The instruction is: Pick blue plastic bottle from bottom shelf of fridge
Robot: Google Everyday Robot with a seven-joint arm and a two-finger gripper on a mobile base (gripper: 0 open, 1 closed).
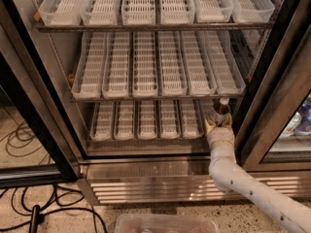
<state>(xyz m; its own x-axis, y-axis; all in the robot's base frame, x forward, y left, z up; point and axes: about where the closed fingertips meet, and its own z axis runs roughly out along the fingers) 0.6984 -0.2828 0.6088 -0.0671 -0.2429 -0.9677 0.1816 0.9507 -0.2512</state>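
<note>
The blue plastic bottle (221,111), small with dark liquid and a white cap, stands upright at the right end of the bottom shelf (146,121), in the fridge (146,176). My gripper (218,124), on the end of the white arm reaching in from the lower right, sits at the bottle's base. Its fingers (208,125) stand on either side of the bottle and close on it. The bottle's lower part is hidden behind the gripper.
Two higher racks of ribbed white lane trays (155,67) hang over the bottle. A black door frame (265,86) stands close on the right, with blue-and-white containers (301,121) behind glass. Black cables (29,212) lie on the floor at left. A clear bin (165,224) sits at the bottom edge.
</note>
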